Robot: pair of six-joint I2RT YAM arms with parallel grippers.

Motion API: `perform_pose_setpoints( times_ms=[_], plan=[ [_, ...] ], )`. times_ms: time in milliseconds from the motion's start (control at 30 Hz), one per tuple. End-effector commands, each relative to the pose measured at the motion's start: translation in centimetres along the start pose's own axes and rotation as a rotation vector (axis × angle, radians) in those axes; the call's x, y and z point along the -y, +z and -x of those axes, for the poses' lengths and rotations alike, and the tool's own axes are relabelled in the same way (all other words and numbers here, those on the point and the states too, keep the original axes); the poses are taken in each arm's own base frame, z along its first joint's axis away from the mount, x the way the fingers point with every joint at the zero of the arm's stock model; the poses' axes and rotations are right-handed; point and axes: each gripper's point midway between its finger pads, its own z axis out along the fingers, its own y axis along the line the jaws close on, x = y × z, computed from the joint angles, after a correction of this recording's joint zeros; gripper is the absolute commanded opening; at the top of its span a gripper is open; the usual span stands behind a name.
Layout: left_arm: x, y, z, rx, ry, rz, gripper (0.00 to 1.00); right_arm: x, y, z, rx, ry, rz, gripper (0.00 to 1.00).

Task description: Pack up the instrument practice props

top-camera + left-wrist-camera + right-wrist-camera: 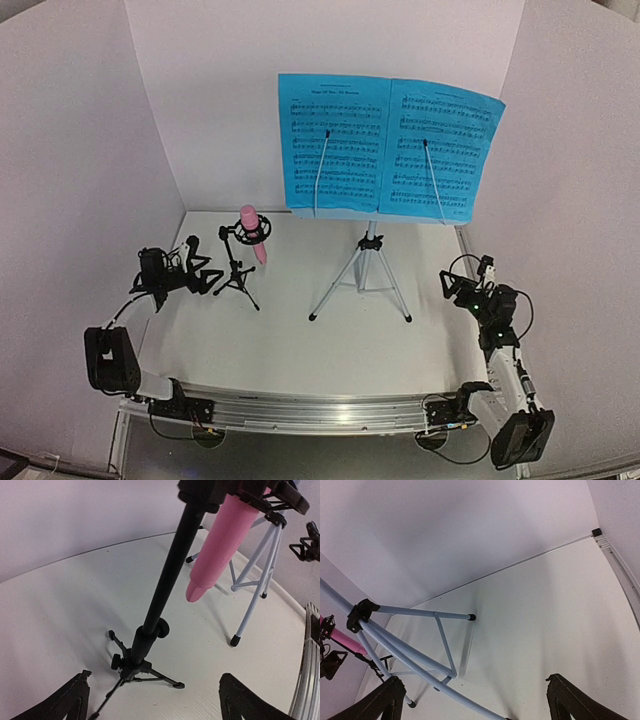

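Seen from above, the blue paper sheet-music pages hide the desk of the silver tripod music stand, which stands mid-table. The left wrist view crops the top of the pink stick microphone, which sits tilted in the small black tripod mic stand. The left gripper and right gripper are both spread wide and hold nothing.
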Motion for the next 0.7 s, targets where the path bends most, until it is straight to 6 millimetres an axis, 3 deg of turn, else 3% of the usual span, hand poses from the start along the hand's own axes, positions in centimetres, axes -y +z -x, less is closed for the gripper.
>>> perform_pose_setpoints(
  times_ms=[0,67,133,333,567,667],
  plan=[
    [2.3,1.3,3.7,0.066,0.181,-0.208,0.78,-3.0,0.1,-0.6,-0.049,-0.003,0.099,0.97],
    [2.7,2.3,3.7,0.056,0.236,-0.235,0.72,-3.4,0.3,-1.1,-0.061,-0.017,0.100,0.97],
    [2.3,3.3,3.7,0.059,0.236,-0.249,0.73,-4.0,0.6,-1.6,-0.073,-0.034,0.109,0.97],
    [-0.2,5.1,5.5,0.105,0.192,-0.191,0.69,-5.1,1.5,-2.0,-0.109,-0.048,0.137,0.97],
    [1.7,6.5,4.9,0.104,0.218,-0.267,0.57,-6.0,2.1,-1.9,-0.124,-0.053,0.156,0.96],
    [1.9,6.9,5.1,0.115,0.225,-0.272,0.48,-6.0,2.2,-1.9,-0.127,-0.049,0.156,0.96]
  ],
)
